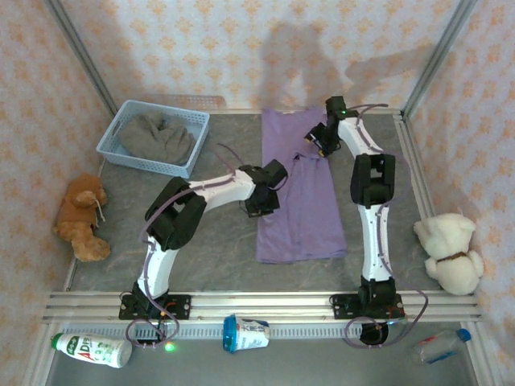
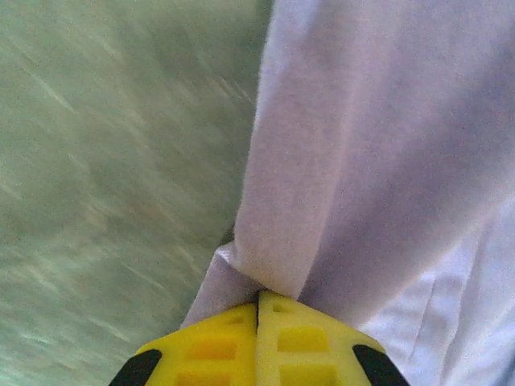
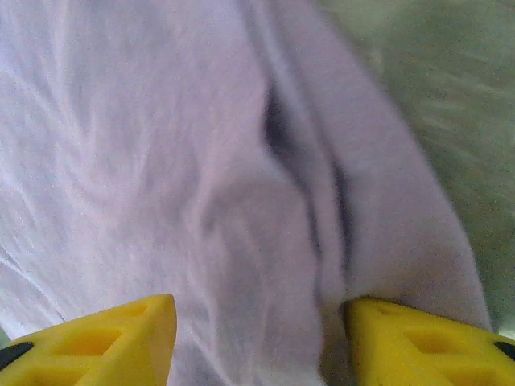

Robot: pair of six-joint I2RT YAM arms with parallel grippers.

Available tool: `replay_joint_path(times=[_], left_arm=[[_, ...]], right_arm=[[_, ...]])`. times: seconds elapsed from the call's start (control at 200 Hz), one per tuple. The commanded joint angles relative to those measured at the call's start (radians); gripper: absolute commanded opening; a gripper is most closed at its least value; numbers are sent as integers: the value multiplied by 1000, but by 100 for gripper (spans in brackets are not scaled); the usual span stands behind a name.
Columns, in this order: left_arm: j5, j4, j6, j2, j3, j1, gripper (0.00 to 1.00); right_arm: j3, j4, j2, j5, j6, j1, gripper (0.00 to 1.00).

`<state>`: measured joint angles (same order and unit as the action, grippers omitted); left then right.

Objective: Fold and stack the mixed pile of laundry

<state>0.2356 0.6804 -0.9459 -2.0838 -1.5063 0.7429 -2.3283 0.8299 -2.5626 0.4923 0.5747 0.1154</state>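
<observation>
Top external view: lavender T-shirt laid lengthwise mid-table between the arms, grey top heaped in the blue basket far left; left gripper jaws pressed together, pinching the shirt's left edge; right gripper jaws spread over cloth toward the far end. Risk: a one-sided hold may skew or bunch the fold, and the thin edge may slip free. Surface: table grey, marbled, smooth; walls peach patterned paper, metal-framed.

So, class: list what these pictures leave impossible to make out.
1. Dull grey fabric top, top view: bunched inside light blue plastic basket, shape hidden.
2. Lavender fabric T-shirt, top view: robot arms cover its upper middle.
3. Grey table, left wrist view: motion-blurred.
</observation>
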Motion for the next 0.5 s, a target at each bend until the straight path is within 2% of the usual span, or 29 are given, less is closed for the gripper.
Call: replay_joint_path(times=[0.0,0.06,0.11,0.21,0.385,0.495], left_arm=[[12,67,-68,15,-6,10,0],[-23,103,-37,28,-57,4,1],[-48,136,0,30,-110,-9,7],[-58,153,79,10,-217,-56,17],[-33,157,177,-112,-440,-172,18],[-14,175,218,-228,-613,-233,18]], right_arm=[[-119,120,-63,18,-77,10,60],[-122,150,-18,-12,-111,10,61],[-83,163,45,-36,-135,10,61],[98,140,215,-45,-169,10,61],[504,61,539,-43,-188,36,61],[706,14,690,-28,-181,81,60]])
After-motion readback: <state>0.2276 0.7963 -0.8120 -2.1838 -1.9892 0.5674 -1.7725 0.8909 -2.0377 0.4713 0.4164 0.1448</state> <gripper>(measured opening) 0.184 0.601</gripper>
